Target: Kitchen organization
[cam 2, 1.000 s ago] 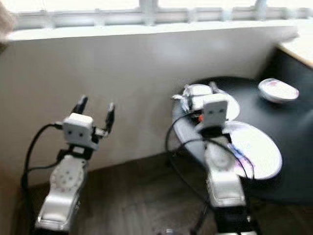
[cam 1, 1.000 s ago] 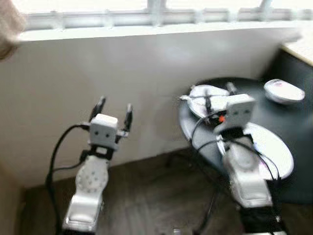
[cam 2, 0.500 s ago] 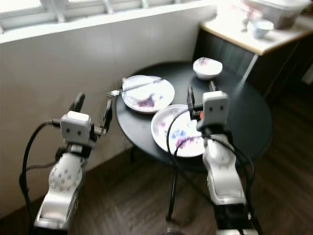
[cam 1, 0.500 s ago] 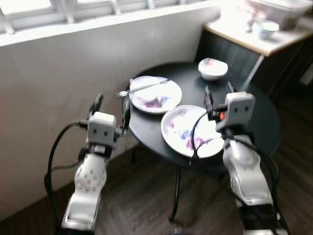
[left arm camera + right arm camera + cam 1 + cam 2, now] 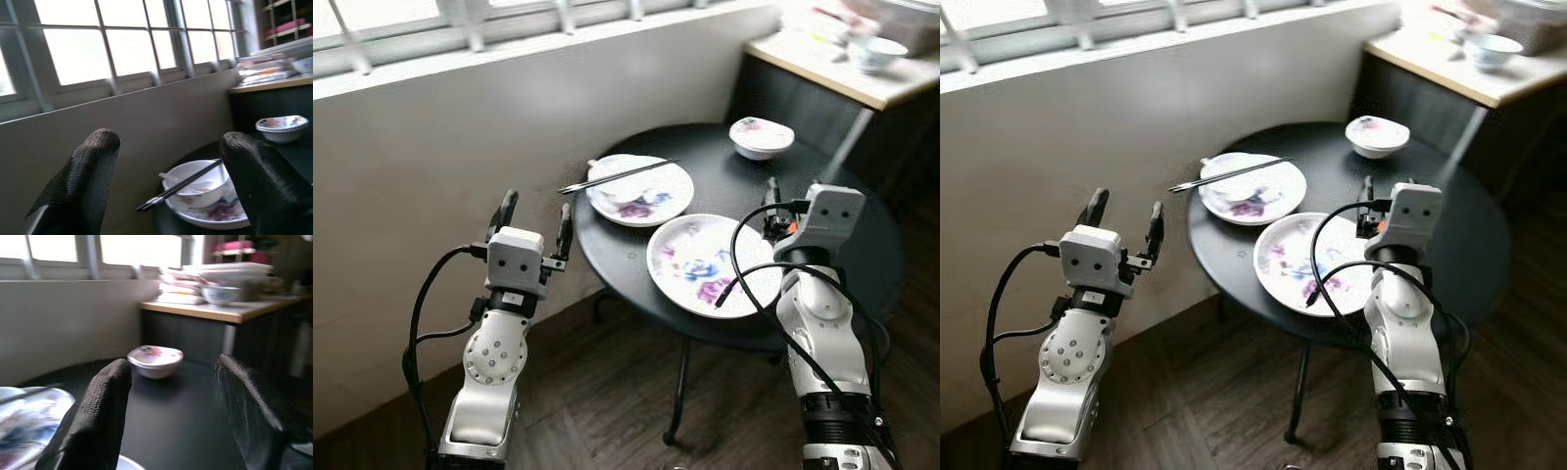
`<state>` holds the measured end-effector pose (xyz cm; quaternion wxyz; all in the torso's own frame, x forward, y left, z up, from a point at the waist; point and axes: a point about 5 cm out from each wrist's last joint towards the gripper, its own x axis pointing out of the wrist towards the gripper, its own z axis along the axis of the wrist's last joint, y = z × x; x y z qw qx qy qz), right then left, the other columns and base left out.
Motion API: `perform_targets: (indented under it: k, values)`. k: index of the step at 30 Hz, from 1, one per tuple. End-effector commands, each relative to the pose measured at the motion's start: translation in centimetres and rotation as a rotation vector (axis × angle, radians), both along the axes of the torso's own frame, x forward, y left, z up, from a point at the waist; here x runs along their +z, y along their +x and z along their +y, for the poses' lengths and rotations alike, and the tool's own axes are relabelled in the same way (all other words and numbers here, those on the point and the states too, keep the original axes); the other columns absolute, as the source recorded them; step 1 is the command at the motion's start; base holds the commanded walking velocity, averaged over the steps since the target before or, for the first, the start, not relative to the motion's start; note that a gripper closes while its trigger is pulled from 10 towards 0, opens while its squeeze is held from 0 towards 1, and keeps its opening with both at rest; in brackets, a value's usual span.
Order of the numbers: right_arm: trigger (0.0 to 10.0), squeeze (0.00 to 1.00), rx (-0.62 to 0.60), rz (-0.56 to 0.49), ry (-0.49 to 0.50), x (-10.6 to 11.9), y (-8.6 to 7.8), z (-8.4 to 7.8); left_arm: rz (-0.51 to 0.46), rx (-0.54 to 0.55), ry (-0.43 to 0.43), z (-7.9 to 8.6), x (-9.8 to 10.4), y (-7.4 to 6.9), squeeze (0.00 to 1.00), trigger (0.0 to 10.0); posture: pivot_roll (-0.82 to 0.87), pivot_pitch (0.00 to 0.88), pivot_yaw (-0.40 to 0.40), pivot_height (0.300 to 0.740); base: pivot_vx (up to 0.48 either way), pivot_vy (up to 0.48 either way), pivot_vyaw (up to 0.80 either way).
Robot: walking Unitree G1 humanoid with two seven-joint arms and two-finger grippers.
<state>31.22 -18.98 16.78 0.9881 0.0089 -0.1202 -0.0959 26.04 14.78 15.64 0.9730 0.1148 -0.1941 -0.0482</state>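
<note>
Bench: round black bench point(image 5: 822, 211) on a thin leg beside the white wall under the window; carries all the dishes to be organized.
Near plate: flowered plate point(image 5: 710, 262) at the bench's front edge, empty of utensils; judged the easiest first pick because it lies closest to the robot.
Far plate: second flowered plate point(image 5: 641, 191) toward the wall, with a small white bowl point(image 5: 195, 183) standing on it.
Chopsticks: dark chopsticks point(image 5: 612, 176) rest across that bowl's rim, tips overhanging toward the wall; likely to roll off if the stack is lifted.
Small bowl: flowered bowl point(image 5: 762, 137) stands alone at the bench's far side.
Left gripper: left gripper point(image 5: 533, 215) is raised short of the bench edge, jaws apart, holding nothing.
Right gripper: right gripper point(image 5: 171, 396) hovers over the bench beside the near plate, jaws apart, empty, aimed at the far bowl.
Surroundings: wooden counter point(image 5: 832, 69) behind holds a cup and stacked trays.
Obstruction: right arm's cables point(image 5: 754, 255) loop over the near plate.
</note>
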Motion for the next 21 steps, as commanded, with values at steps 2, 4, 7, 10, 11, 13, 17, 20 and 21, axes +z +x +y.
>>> perform_targets:
  k: [2,4,7,10,11,13,17,20,21]
  values:
    - [10.0,0.00,-0.009,0.014,0.013,0.0,0.1,0.1,0.010,-0.009,0.007,-0.2,-0.1,0.0,0.00,10.0,0.02,0.022,-0.039,0.740,0.000,0.000,-0.80]
    - [10.0,0.00,-0.013,0.029,0.037,-0.3,0.2,-0.1,0.011,-0.008,0.007,-0.2,-0.1,0.0,0.00,10.0,0.02,0.022,-0.040,0.740,0.000,0.000,-0.40]
    - [10.0,0.00,-0.036,0.077,0.105,-1.0,0.4,-0.6,0.012,-0.007,0.008,-0.2,-0.1,0.1,0.00,10.0,0.02,0.023,-0.040,0.740,0.000,0.000,0.00]
    - [10.0,0.00,-0.051,0.103,0.137,-1.4,0.5,-1.0,0.012,-0.007,0.009,-0.2,-0.1,0.1,0.00,10.0,0.01,0.022,-0.040,0.740,0.000,0.000,0.00]
    - [10.0,0.00,-0.057,0.113,0.148,-1.5,0.5,-1.1,0.012,-0.007,0.009,-0.2,-0.1,0.1,0.00,10.0,0.01,0.022,-0.040,0.740,0.000,0.000,0.00]
    - [10.0,0.00,-0.091,0.164,0.219,-2.3,0.6,-1.7,0.012,-0.006,0.010,-0.1,-0.1,0.1,0.00,10.0,0.02,0.023,-0.040,0.740,0.000,0.000,-0.80]
    - [10.0,0.00,-0.127,0.207,0.263,-3.0,0.6,-2.3,0.014,-0.004,0.011,-0.1,-0.1,0.1,0.00,10.0,0.01,0.023,-0.039,0.740,0.000,0.000,-0.80]
    - [10.0,0.00,-0.145,0.222,0.270,-3.1,0.6,-2.5,0.016,-0.005,0.012,-0.2,-0.1,0.1,0.00,10.0,0.01,0.023,-0.039,0.740,0.000,0.000,-0.80]
    - [10.0,0.00,-0.147,0.224,0.270,-3.1,0.6,-2.5,0.017,-0.005,0.013,-0.2,-0.1,0.1,0.00,10.0,0.01,0.023,-0.039,0.740,0.000,0.000,-0.80]
